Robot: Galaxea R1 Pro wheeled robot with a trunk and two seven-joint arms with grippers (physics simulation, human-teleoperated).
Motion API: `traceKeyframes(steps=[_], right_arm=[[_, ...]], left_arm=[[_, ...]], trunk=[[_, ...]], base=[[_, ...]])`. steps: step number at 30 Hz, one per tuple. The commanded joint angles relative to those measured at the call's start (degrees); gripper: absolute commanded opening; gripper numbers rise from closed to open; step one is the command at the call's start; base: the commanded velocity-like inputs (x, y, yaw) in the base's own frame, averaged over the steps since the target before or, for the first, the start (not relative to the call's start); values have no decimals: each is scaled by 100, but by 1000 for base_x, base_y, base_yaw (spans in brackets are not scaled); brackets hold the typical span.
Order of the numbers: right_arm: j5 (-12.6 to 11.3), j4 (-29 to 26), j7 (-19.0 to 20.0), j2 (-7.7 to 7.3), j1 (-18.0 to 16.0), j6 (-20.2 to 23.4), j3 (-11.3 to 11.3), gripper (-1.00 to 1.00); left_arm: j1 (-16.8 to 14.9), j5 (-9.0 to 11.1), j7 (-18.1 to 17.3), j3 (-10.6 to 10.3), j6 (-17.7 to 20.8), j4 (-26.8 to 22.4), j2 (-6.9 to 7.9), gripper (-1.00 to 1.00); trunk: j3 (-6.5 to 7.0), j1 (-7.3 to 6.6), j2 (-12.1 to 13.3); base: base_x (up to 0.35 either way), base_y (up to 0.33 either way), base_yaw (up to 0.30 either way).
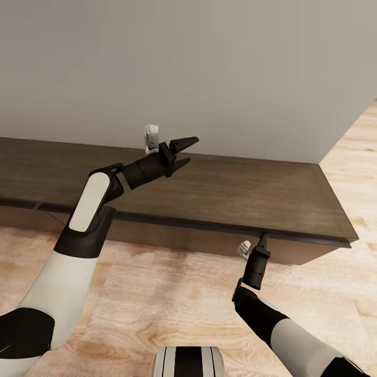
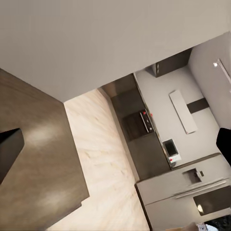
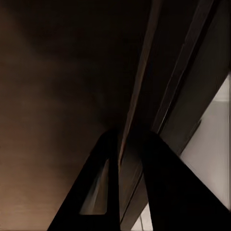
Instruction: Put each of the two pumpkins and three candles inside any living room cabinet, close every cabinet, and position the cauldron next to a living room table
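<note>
The cabinet is a long, low dark brown unit against the pale wall, and its fronts look shut. My left gripper hovers open over the cabinet top with nothing between its fingers. In the left wrist view this gripper spreads wide over the cabinet top. My right gripper points up at the seam under the top's front lip, near the cabinet's right end. Seen from the right wrist, this gripper has its fingers close together against the dark cabinet front. Pumpkins, candles, cauldron and table are out of view.
Light wooden floor runs in front of the cabinet and past its right end. The grey wall stands right behind it. The left wrist view looks toward a far kitchen with a fridge and a stove.
</note>
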Motion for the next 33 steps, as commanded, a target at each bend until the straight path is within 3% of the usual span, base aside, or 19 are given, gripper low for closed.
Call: traceKeyframes(steps=[1, 10, 33], right_arm=[[-87, 1, 65, -8, -321, -94, -87, -100], [-87, -263, 78, -89, -321, -94, -422, -100], [-87, -289, 76, -146, -321, -94, -469, -100]], left_arm=[[0, -2, 0, -14, 0, -1, 0, 100], [0, -8, 6, -43, 0, 0, -2, 100], [0, 1, 9, -47, 0, -1, -2, 100]], trunk=[[1, 1, 0], [1, 1, 0], [1, 1, 0]], base=[[-3, 0, 0], [-70, 0, 0], [-82, 0, 0]])
